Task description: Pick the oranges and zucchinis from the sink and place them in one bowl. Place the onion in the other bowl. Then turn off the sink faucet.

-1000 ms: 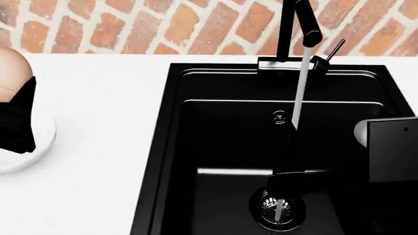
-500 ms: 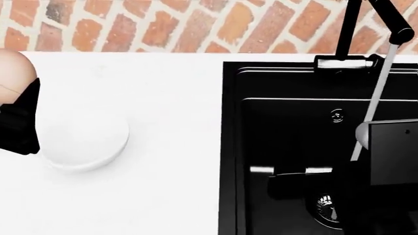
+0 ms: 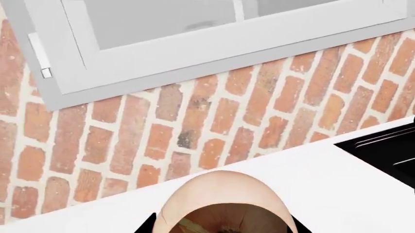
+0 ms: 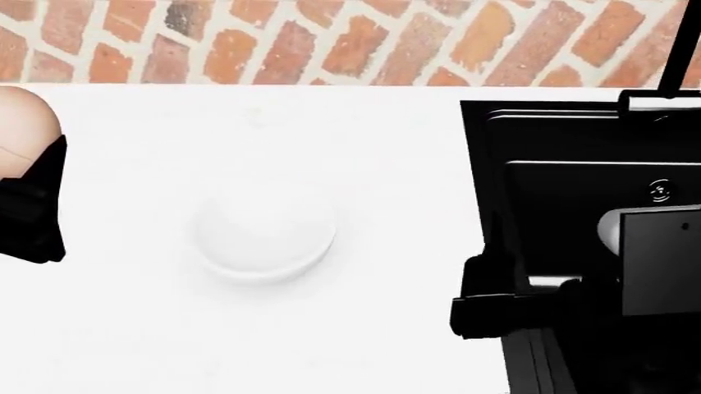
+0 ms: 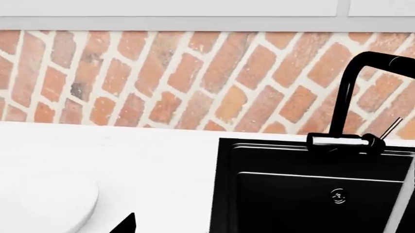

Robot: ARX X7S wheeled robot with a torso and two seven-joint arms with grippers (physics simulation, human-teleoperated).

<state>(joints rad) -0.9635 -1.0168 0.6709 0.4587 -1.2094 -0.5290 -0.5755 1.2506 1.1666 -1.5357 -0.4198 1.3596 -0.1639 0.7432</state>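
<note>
Head view looks steeply down on white tabletop [image 4: 328, 328] and black rectangular sink [image 4: 570, 189]. Both wrist views face the red brick wall [image 5: 162, 77], low over the tabletop; all three share the sink's edge.

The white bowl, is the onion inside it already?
No. In the head view the white bowl sits empty on the counter, while the onion is off to its side, held in the left gripper.

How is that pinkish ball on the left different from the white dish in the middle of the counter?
The onion is pale pinkish-tan; the bowl is plain white and nearly blends into the counter. The onion is held up by the left tool, while the bowl sits on the counter by itself. The onion is a solid ball, cut off by the picture's edge; the bowl is open, hollow and fully visible. Both are round.
</note>
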